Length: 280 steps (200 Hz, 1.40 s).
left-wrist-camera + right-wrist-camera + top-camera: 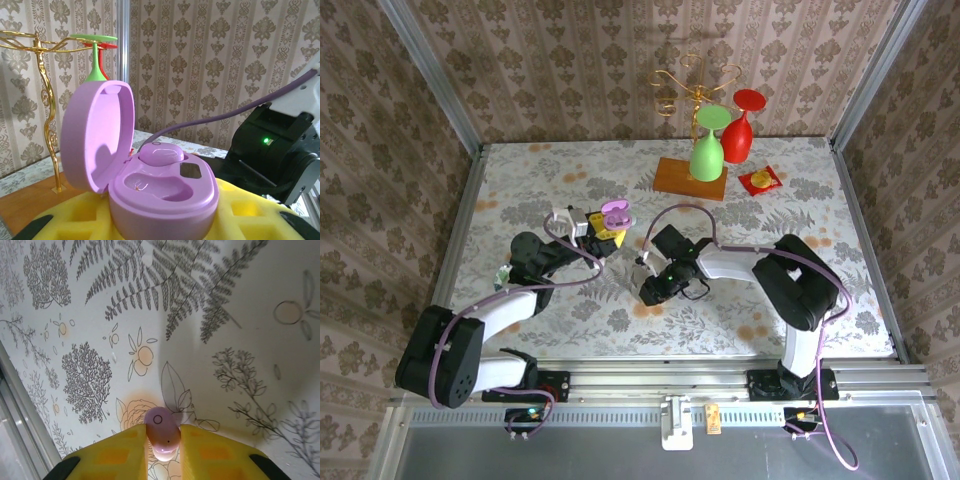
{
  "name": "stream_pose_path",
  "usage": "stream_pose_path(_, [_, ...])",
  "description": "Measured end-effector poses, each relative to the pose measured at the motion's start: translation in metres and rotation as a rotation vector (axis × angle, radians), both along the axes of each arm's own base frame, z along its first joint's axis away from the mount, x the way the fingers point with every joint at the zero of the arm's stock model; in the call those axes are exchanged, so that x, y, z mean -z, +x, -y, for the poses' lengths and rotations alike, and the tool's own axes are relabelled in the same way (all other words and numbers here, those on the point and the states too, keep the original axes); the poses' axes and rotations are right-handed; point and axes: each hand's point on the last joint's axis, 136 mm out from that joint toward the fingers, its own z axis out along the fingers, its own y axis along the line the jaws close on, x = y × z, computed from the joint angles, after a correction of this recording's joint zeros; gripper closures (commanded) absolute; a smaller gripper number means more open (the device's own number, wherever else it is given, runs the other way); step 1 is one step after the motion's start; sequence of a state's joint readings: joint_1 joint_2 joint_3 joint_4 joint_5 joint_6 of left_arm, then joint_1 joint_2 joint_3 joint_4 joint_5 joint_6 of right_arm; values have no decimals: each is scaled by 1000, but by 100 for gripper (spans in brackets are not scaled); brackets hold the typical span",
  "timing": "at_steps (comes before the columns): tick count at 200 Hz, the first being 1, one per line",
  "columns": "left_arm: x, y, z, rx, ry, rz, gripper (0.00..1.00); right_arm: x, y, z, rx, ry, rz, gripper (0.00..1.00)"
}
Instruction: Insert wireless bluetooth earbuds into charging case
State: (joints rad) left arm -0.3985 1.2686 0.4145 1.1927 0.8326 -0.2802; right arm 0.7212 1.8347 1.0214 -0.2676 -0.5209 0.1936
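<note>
The purple charging case (165,200) sits between the yellow pads of my left gripper (165,227), which is shut on it. Its lid (97,135) stands open to the left. One purple earbud (161,152) sits in the far slot, and the near slot (160,186) is hollow. From above, the case (615,212) is held over the table's left middle by the left gripper (603,232). My right gripper (645,285) points down at the tablecloth. Its yellow fingers (112,457) press both sides of a second purple earbud (161,432), right at the cloth.
At the back stand a gold wire rack (692,85) on a wooden base (690,178), a green glass (708,150) and a red glass (740,125). A red and yellow packet (760,180) lies to their right. The two grippers are close together.
</note>
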Motion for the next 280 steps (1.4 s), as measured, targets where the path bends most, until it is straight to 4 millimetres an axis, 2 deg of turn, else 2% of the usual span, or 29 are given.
stream_pose_path(40, [0,5,-1,-26,-6,6,70,-28,8,10,52,11,100,83])
stream_pose_path(88, [3,14,-5,-87,-4,21,70,-87,25,21,117,42,280,83])
stream_pose_path(122, [12,21,-9,-140,10,24,70,-137,40,24,148,63,402,83])
stream_pose_path(163, [21,28,-10,-171,27,18,70,-212,54,20,162,141,567,82])
stream_pose_path(183, [25,29,-10,-173,37,15,70,-246,55,11,147,188,636,82])
stream_pose_path(204, [29,30,-9,-174,46,13,70,-273,56,-4,127,233,687,82])
stream_pose_path(230, [30,30,-9,-174,49,15,71,-284,64,-23,110,263,724,83])
stream_pose_path(280, [30,30,-9,-174,49,15,70,-261,86,-47,108,238,714,82])
